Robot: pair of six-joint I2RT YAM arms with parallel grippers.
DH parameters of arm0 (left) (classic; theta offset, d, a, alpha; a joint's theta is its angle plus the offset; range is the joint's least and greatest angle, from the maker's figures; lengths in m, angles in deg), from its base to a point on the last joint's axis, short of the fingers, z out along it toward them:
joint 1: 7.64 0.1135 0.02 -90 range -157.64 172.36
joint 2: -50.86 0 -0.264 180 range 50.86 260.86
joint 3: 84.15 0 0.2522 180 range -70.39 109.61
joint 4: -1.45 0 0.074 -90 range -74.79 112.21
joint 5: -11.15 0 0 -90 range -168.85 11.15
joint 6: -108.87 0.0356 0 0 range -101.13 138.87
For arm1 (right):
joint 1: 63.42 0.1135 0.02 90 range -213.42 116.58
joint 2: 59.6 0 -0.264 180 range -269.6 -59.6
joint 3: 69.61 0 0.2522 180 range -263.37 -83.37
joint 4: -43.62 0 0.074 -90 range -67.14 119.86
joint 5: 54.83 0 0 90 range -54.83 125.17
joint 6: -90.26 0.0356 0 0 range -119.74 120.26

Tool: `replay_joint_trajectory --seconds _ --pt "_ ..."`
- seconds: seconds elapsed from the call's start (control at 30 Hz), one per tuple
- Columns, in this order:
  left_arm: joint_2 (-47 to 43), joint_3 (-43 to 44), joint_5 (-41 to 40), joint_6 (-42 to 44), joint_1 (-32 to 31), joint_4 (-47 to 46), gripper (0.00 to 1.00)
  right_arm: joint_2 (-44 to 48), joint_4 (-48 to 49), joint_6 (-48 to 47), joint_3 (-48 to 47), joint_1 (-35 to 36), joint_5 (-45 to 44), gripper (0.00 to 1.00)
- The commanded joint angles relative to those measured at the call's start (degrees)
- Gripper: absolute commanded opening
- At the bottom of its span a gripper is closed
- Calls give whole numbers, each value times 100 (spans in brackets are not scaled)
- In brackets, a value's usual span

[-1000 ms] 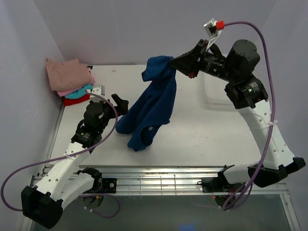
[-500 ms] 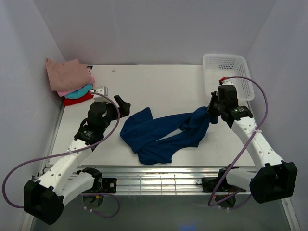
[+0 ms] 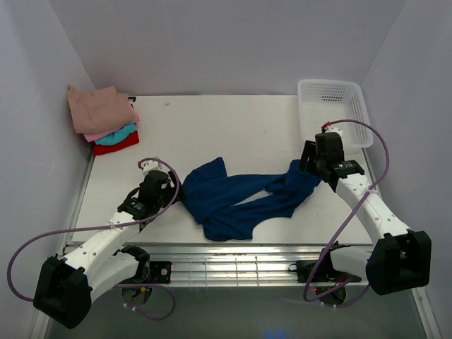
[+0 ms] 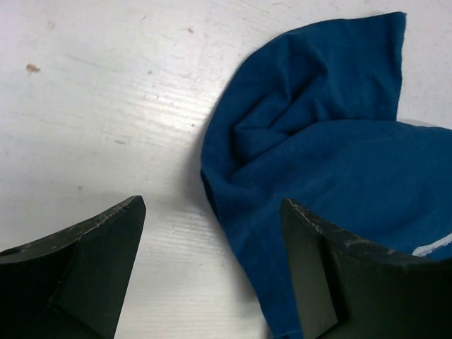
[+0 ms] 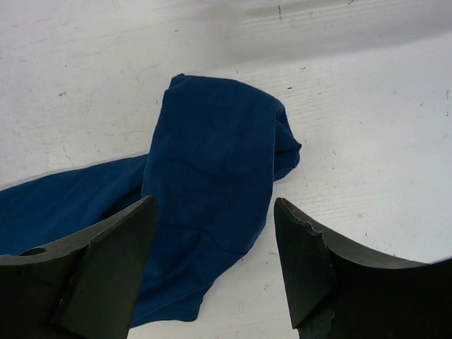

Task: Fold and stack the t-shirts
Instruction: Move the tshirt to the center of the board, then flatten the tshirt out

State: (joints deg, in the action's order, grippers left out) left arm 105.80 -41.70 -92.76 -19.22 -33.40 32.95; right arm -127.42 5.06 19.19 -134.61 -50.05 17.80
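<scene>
The navy blue t-shirt (image 3: 236,198) lies crumpled in a long band across the front middle of the table. My left gripper (image 3: 174,188) is open and low at its left end; in the left wrist view the shirt's edge (image 4: 311,148) lies between the jaws (image 4: 212,212), close to the right finger. My right gripper (image 3: 308,167) is open just above the shirt's right end, a bunched fold (image 5: 212,155) showing between its fingertips (image 5: 215,205). Folded dusty-pink (image 3: 99,107), teal (image 3: 117,134) and red (image 3: 119,147) t-shirts are stacked at the back left.
A white mesh basket (image 3: 332,86) stands at the back right corner, just behind my right arm. Purple cables loop off both arms. The table's front edge meets a metal rail (image 3: 233,265) near the arm bases.
My right arm came down from high up with the navy shirt, laid it on the table and opened. My left gripper slid forward and lower to the shirt's left end.
</scene>
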Motion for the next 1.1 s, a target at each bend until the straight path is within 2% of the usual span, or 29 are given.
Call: replay_joint_trajectory --seconds 0.0,0.3,0.5,0.6,0.63,0.7,0.77,0.83,0.87,0.93,0.97,1.07 --pt "-448 -144 -270 -392 -35 336 87 163 379 -66 114 -9 92 73" --pt "-282 -706 792 -691 -35 -507 77 286 599 -48 422 -9 330 72" --pt "61 -741 916 -735 -35 -867 76 391 555 -75 440 -9 321 72" --pt "70 -847 995 -753 -35 -1201 68 453 546 -75 449 -9 321 72" --pt "61 -908 1013 -779 -35 -1263 63 496 529 -66 440 -9 330 72" --pt "43 -944 1022 -788 -35 -1412 59 532 520 -75 448 -9 322 72" --pt "96 -953 1057 -779 -35 -1509 50 550 511 -75 457 -9 313 72" --pt "157 -909 1075 -771 -35 -1563 35 585 502 -83 475 -9 304 72" --pt "175 -883 1083 -762 -35 -1563 18 602 485 -92 475 -9 295 71" --pt "149 -821 1075 -753 -35 -1528 4 629 467 -92 484 -9 304 71" --pt "114 -716 996 -744 -35 -1484 0 637 467 -101 501 -9 304 71" --pt "-70 -217 690 -665 -35 -1116 0 629 467 -118 527 -9 321 71"
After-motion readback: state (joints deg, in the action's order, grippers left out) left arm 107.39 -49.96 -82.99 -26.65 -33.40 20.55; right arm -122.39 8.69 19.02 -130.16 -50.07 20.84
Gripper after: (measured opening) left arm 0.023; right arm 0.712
